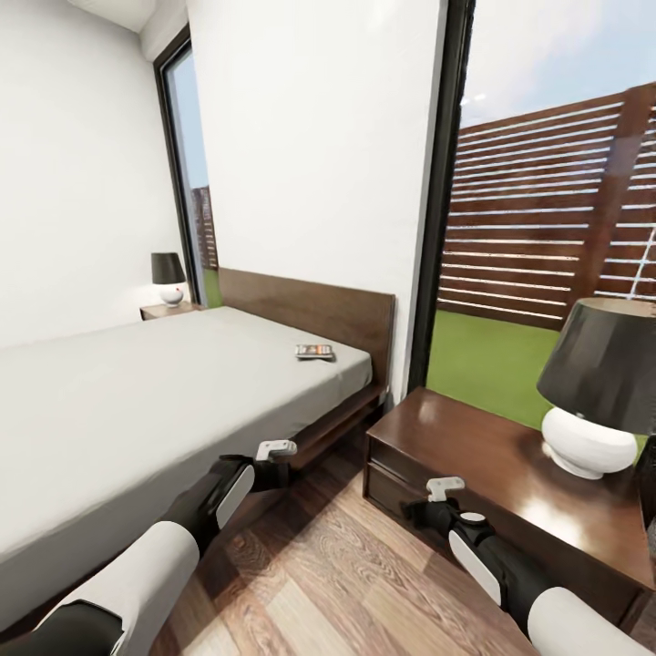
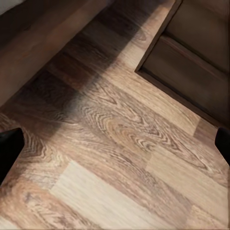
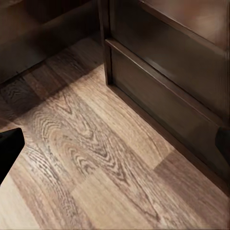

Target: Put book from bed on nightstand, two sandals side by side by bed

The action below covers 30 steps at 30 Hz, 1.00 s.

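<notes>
The book (image 1: 314,352) lies on the far right part of the bed (image 1: 137,392), near the headboard, and its words are too small for me to read. The nightstand (image 1: 510,474) stands just right of the bed, its lamp (image 1: 597,387) cut off at the edge. My left pincer (image 1: 273,466) and right pincer (image 1: 421,510) hang wide open over the wood floor (image 2: 120,143), holding nothing, tips mostly hidden.

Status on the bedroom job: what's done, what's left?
Nothing done yet. The book lies on the bed near the headboard, not on the near nightstand. Left gripper and right gripper are open over bare floor. Sandals unplaced.
</notes>
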### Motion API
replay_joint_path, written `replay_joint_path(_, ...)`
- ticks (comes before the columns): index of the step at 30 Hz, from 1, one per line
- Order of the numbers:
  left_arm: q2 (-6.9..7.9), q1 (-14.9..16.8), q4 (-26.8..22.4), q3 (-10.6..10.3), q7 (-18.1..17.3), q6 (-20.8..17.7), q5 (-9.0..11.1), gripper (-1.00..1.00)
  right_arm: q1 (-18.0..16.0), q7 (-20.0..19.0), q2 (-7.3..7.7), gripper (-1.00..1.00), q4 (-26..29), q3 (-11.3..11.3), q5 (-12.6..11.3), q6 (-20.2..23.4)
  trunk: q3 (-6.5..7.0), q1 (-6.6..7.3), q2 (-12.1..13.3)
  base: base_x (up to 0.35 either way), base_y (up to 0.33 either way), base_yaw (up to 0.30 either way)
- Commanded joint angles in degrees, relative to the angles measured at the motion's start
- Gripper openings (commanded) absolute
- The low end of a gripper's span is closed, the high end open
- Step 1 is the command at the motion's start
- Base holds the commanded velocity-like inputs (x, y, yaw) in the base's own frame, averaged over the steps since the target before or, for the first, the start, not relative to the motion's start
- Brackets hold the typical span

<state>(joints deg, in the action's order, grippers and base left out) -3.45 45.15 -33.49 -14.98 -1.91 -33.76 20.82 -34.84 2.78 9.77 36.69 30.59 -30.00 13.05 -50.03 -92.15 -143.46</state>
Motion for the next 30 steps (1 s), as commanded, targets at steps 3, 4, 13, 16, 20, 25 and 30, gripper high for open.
replay_joint_path(3,0.02,0.0,-0.1,0.0,-0.1,-0.2,-0.1,1.00,-0.1,0.3,0.08,1.00,0.1,0.3,-0.4,0.2,0.62,0.09,0.0,0.000,0.000,-0.050)
replay_joint_path(4,0.02,0.0,-0.1,0.0,-0.1,-0.2,-0.1,1.00,-0.1,0.3,0.08,1.00,0.2,0.3,-0.4,0.2,0.85,0.11,0.0,0.000,0.000,-0.028)
replay_joint_path(13,0.02,0.0,-0.1,0.0,-0.1,-0.2,-0.1,1.00,-0.1,0.3,0.08,1.00,0.2,0.3,-0.3,0.4,2.52,0.34,0.2,0.000,0.000,-0.006)
replay_joint_path(16,0.02,0.0,0.0,0.0,-0.1,-0.2,-0.1,1.00,-0.1,0.3,0.07,1.00,0.2,0.3,-0.3,0.4,2.92,0.42,0.2,0.000,0.000,0.000)
replay_joint_path(20,0.02,0.0,0.0,0.0,-0.1,-0.2,-0.1,1.00,-0.1,0.3,0.08,1.00,0.2,0.3,-0.3,0.4,3.37,0.87,0.9,0.000,0.000,0.000)
replay_joint_path(25,0.02,0.0,0.0,0.0,-0.1,-0.2,-0.1,1.00,-0.1,0.3,0.08,1.00,0.2,0.3,-0.3,0.4,3.81,1.97,2.9,0.000,0.000,0.000)
replay_joint_path(30,0.02,0.0,0.0,0.0,-0.1,-0.2,-0.1,1.00,-0.1,0.3,0.09,1.00,0.2,0.3,-0.3,0.3,4.24,3.07,5.0,0.000,0.000,0.000)
